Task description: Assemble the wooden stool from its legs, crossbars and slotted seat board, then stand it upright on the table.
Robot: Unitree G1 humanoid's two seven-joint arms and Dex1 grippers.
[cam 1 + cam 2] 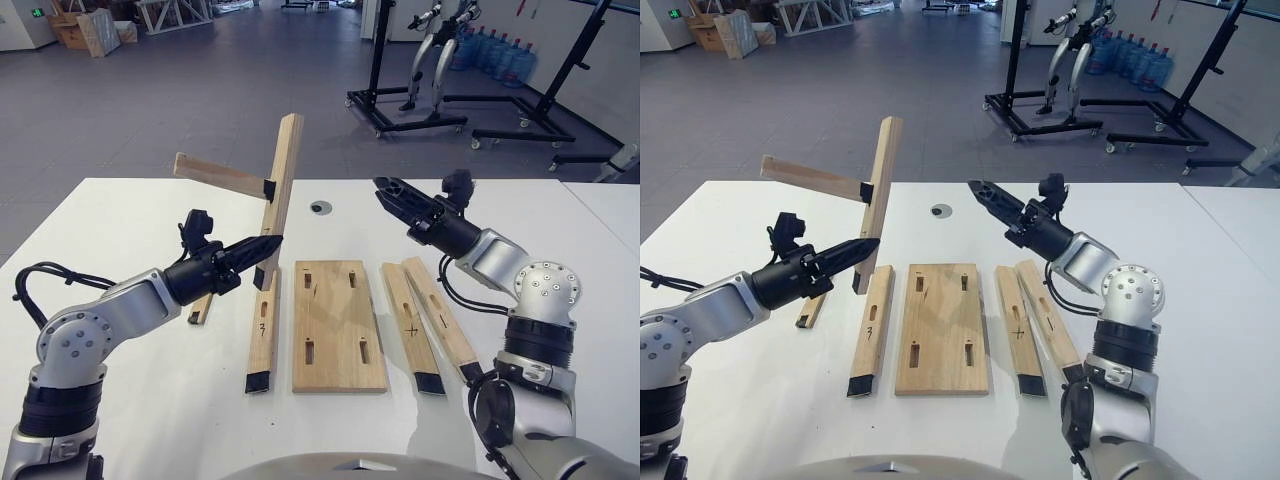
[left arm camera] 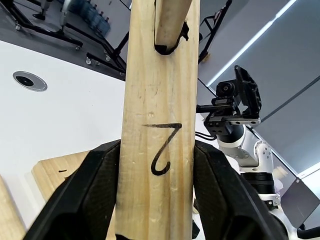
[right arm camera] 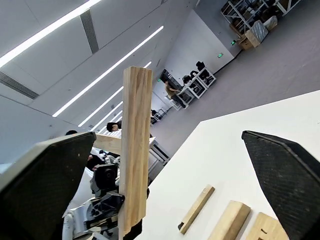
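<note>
My left gripper (image 1: 262,250) is shut on a wooden leg (image 1: 280,185) marked "2" and holds it nearly upright above the table. A crossbar (image 1: 220,177) is plugged into the leg's upper slot and sticks out to the left. The left wrist view shows the leg (image 2: 160,100) clamped between both fingers (image 2: 95,185). My right gripper (image 1: 395,197) hangs open in the air to the right of that leg, apart from it. The slotted seat board (image 1: 338,325) lies flat at the table's middle. One leg (image 1: 263,335) lies left of it, and two more legs (image 1: 411,328) (image 1: 440,318) lie right of it.
A short crossbar (image 1: 200,308) lies on the table partly under my left arm. A round cable hole (image 1: 321,207) sits in the white table (image 1: 120,230) behind the board. Black stands (image 1: 400,100) are on the floor beyond the far edge.
</note>
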